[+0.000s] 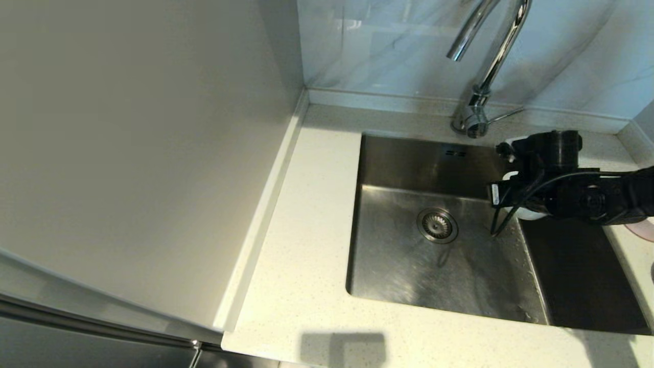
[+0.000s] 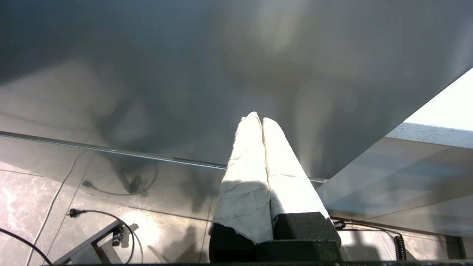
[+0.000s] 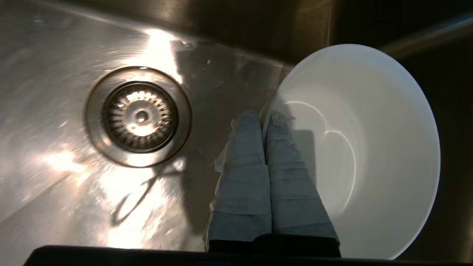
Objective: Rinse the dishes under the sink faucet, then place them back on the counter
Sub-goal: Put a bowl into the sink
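My right gripper [image 3: 264,114] is shut on the rim of the white bowl [image 3: 369,147], one finger inside it and one outside. The bowl hangs tilted over the right side of the steel sink [image 1: 409,276], right of the drain strainer [image 3: 138,116]. In the head view my right arm [image 1: 567,189] covers most of the white bowl [image 1: 529,215]. The chrome faucet [image 1: 490,66] stands behind the sink with its spout to the left of the bowl; I see no water running. A pale pink bowl [image 1: 645,231] sits on the counter at the far right. The third bowl is out of view.
The speckled counter [image 1: 301,245] runs left of and in front of the sink. A tall beige side panel [image 1: 143,153] closes off the left. My left gripper [image 2: 258,118] is parked low beside a grey panel, above the tiled floor, with nothing in it.
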Robot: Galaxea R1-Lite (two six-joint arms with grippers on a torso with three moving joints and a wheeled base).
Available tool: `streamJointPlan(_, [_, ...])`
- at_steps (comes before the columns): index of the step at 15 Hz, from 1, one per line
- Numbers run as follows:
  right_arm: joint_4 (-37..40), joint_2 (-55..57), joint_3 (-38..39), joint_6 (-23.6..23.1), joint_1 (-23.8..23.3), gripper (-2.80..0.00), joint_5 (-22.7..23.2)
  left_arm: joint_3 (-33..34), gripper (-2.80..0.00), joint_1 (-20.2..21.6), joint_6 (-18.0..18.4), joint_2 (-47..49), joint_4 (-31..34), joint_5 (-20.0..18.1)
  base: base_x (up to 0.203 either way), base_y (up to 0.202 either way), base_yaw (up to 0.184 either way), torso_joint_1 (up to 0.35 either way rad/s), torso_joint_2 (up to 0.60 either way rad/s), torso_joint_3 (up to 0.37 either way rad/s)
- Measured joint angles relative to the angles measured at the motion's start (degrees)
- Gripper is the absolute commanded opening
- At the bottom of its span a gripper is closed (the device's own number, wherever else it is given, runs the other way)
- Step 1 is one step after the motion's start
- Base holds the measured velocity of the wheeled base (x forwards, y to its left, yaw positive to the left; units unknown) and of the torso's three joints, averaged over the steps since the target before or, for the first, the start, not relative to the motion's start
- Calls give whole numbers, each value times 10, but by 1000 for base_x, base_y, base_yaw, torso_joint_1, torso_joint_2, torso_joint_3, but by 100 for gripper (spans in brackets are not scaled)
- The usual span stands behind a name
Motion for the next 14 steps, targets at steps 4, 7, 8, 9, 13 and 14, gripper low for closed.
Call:
streamJointPlan(4, [-79, 82, 7, 2, -1, -280, -27, 0, -280, 0, 0, 0, 0, 0, 0, 0, 0, 0, 0, 0])
streamJointPlan(7, [-126, 136, 0, 2, -4, -280, -39, 0, -280, 0, 0, 0, 0, 0, 0, 0, 0, 0, 0, 0])
streamJointPlan(8, [-142, 152, -6, 3, -4, -280, -47, 0, -280, 0, 0, 0, 0, 0, 0, 0, 0, 0, 0, 0])
streamJointPlan(9, [-152, 167, -11, 3, -7, -280, -50, 0, -280, 0, 0, 0, 0, 0, 0, 0, 0, 0, 0, 0])
streamJointPlan(13, [-157, 210, -42, 26, -11, -280, -58, 0, -280, 0, 0, 0, 0, 0, 0, 0, 0, 0, 0, 0])
streamJointPlan(14, [-157, 216, -49, 27, -11, -280, -58, 0, -280, 0, 0, 0, 0, 0, 0, 0, 0, 0, 0, 0])
